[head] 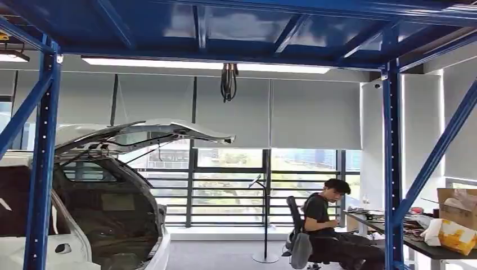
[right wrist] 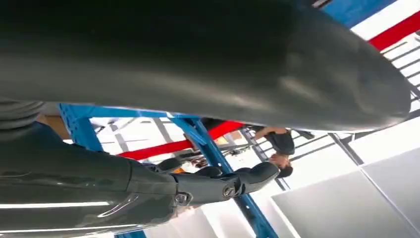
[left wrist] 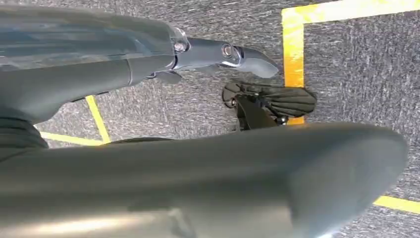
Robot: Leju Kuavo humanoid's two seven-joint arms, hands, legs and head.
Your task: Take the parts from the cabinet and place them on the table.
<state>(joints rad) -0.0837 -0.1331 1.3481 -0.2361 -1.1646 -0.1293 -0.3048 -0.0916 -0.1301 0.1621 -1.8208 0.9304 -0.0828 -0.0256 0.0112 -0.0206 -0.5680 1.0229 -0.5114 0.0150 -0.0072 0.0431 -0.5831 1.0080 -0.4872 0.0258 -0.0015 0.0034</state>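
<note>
From my head camera I look out under a blue steel frame [head: 392,169]. At about eight o'clock stands a white car [head: 84,225] with its tailgate raised. At four o'clock a person [head: 326,222] sits on a chair at a table [head: 433,250] that carries a cardboard box [head: 457,207] and a yellow and white bag [head: 453,235]. I cannot make out any parts or a cabinet here.

At my left wrist, my left hand [left wrist: 208,124] hangs over grey carpet [left wrist: 356,69] marked with yellow tape [left wrist: 293,49]. Its fingers [left wrist: 247,57] reach out straight, apart from the thumb, with nothing between them.

At my right wrist, my right hand [right wrist: 198,124] is likewise loose, fingers [right wrist: 247,178] stretched out, grasping nothing, with the blue frame and the person beyond them at three o'clock.
</note>
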